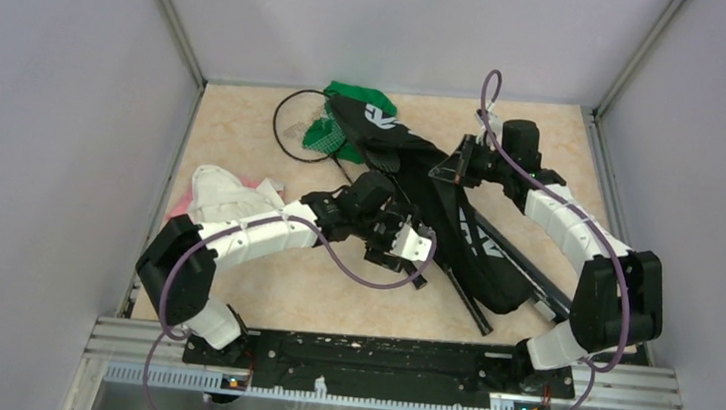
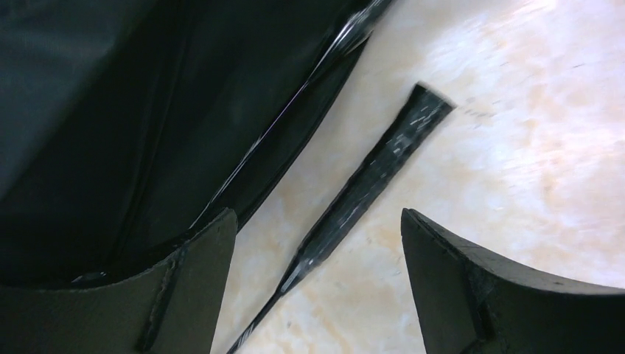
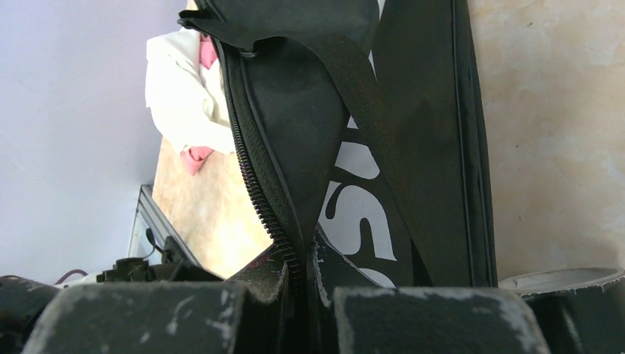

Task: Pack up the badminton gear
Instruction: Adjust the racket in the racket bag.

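A: How did the big things lie on the table (image 1: pixel 260 291)?

B: The racket bag (image 1: pixel 479 261) stretched slantwise across the middle. Its far end was up by the green cloth (image 1: pixel 359 96) and its near end pointed toward the right arm's base

A: And the racket that was still outside it?

B: One racket handle (image 2: pixel 383 162) lay flat on the table just beside the bag's near long edge, apart from the fabric. Its long axis ran roughly parallel to the bag. The butt pointed away from the left wrist and the thin shaft ran back beneath it

A: Which arm was nearer?

B: The left, clearly. The left end effector (image 2: pixel 317 221) hung right over the handle with its fingers spread wide and nothing held. The handle passed through the gap on a slant rather than square to the pads, and one finger (image 2: pixel 184 287) sat close to the bag's edge

A: And the other arm?

B: The right end effector (image 3: pixel 306 258) was pinched tight on the bag's zipper edge (image 3: pixel 258 184), farther up the bag

A: So what would the next move turn on?

B: My guess was a small wrist turn so the pads met the handle's sides. After that the racket could slide lengthwise toward the held opening
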Controlling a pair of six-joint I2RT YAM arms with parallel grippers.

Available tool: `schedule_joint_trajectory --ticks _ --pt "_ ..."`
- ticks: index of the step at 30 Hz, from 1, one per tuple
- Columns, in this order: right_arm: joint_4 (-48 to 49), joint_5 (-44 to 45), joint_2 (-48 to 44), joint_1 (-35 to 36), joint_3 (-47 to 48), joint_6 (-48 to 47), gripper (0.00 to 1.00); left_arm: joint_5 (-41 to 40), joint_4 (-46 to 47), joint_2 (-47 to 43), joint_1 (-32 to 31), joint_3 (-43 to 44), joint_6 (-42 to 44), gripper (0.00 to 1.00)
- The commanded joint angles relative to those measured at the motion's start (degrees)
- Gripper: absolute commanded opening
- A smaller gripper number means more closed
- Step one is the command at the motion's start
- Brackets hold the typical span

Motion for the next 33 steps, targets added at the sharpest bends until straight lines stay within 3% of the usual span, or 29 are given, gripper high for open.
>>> schedule_joint_trajectory --ticks 1,4,9,14,19,27,33 --pt "3.63 -2.47 -3.68 -0.15 -0.25 -0.87 0.00 -12.40 8.24 -1.52 1.17 -1.49 -1.76 0.87" --pt "4.49 -2.66 -4.38 -0.15 -0.89 -0.10 0.00 -15.68 12.90 -2.15 3.14 -1.73 -8.81 0.88" --pt "5.09 -2.49 -5.38 -0.15 -0.58 1.29 0.00 -22.64 17.54 -3.53 5.81 -2.08 -29.22 0.93" --pt "4.35 -2.74 -4.34 -0.15 1.57 1.56 0.00 -22.71 15.44 -4.18 9.37 -1.77 -44.93 0.95" --pt "4.12 -2.68 -3.38 -0.15 2.78 1.68 0.00 -16.23 12.19 -1.27 13.99 0.19 -58.41 0.94" --pt "3.92 -2.38 -3.03 -0.16 3.44 1.24 0.00 -7.52 15.22 3.31 15.96 0.67 -72.85 0.97" --pt "4.24 -2.82 -3.10 -0.15 3.17 1.16 0.00 -7.55 18.08 7.76 16.30 3.29 -78.26 0.93"
